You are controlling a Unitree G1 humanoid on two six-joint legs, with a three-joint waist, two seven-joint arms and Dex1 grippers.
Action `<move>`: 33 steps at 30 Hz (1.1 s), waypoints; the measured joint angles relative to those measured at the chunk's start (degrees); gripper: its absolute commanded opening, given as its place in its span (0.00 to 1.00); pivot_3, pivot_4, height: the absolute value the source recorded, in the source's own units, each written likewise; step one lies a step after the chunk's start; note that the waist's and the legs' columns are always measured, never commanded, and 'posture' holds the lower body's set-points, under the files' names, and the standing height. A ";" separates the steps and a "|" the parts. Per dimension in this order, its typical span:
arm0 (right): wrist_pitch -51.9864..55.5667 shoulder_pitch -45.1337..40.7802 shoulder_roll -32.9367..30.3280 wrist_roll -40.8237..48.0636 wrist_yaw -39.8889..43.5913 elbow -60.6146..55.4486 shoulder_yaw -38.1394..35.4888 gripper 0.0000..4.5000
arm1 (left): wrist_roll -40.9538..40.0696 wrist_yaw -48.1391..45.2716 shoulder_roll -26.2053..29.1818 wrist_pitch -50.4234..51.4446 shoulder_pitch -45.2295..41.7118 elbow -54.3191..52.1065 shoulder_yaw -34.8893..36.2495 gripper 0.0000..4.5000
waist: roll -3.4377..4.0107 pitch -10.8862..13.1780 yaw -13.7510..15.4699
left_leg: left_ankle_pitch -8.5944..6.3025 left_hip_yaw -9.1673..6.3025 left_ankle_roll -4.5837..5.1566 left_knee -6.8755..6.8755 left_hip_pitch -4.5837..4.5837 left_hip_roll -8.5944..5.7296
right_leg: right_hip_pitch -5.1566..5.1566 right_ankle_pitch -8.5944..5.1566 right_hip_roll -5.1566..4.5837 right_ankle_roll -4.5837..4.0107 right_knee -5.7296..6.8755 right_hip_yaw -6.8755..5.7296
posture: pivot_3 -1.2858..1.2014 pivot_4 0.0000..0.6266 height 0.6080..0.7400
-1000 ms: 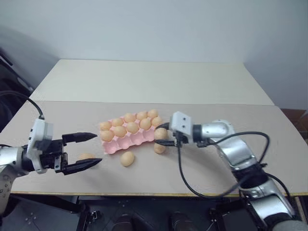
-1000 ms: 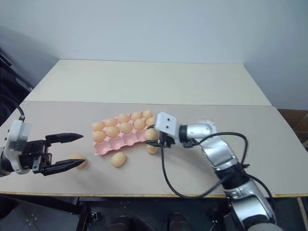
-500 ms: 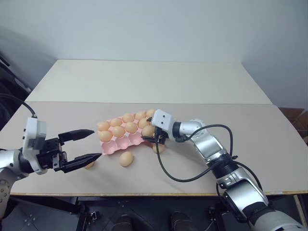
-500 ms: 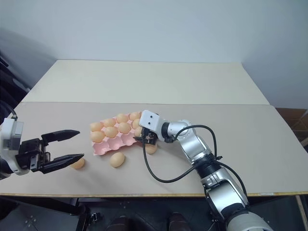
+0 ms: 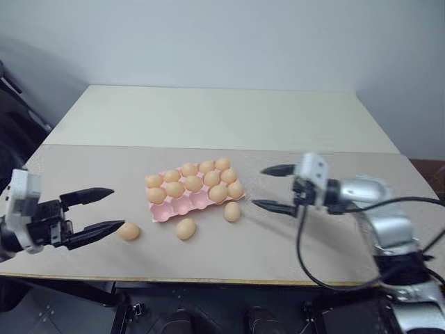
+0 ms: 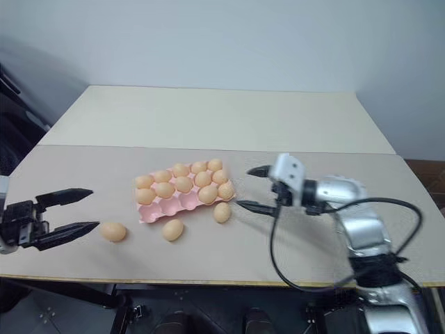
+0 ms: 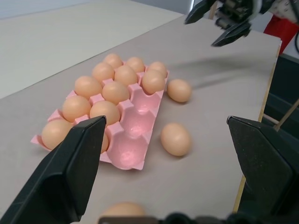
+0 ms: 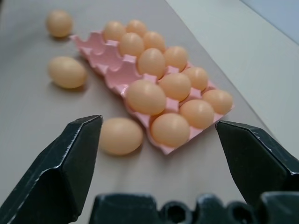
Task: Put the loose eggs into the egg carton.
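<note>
Setting: bare test room or lab
Evidence: two plain tables (image 5: 208, 115) pushed together, blank pale wall (image 5: 229, 38), no furnishings

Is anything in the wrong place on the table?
Yes. Three loose eggs lie on the table beside the egg carton instead of in its cups, and the carton's near row has empty cups. Nothing looks cracked or spilled.

One egg carton (image 5: 182, 207) on desk (image 5: 208, 118); twelve eggs (image 5: 191, 184) seated in cups, three loose eggs (image 5: 185, 229) alongside.
</note>
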 measured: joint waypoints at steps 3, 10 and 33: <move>-0.45 7.35 -7.77 3.21 6.76 -1.05 -4.84 1.00 | 1.88 -1.82 1.02 -1.20 2.71 1.06 2.19 1.00 | 0.00 0.00 0.13 | 0.00 0.04 0.01 -0.11 0.03 -0.01 | 0.02 -0.01 -0.02 0.01 -0.14 0.01 | 0.52 0.24 1.00; -0.50 11.91 -11.43 7.01 10.52 -1.04 -10.71 1.00 | 3.78 -4.04 1.03 -2.74 5.09 2.85 4.03 1.00 | -0.01 0.00 -0.29 | 0.00 0.07 0.00 -0.11 0.15 0.00 | 0.06 -0.01 0.00 0.00 -0.02 0.07 | 0.52 0.24 1.00; -1.02 -1.75 8.65 -16.03 -12.61 -0.56 19.43 1.00 | 2.26 -2.10 -0.13 -2.59 1.13 -1.76 -0.18 1.00 | -0.02 -0.01 -0.07 | 0.00 0.07 0.00 -0.13 0.03 -0.01 | -0.08 -0.01 0.00 -0.01 0.00 0.06 | 0.52 0.24 1.00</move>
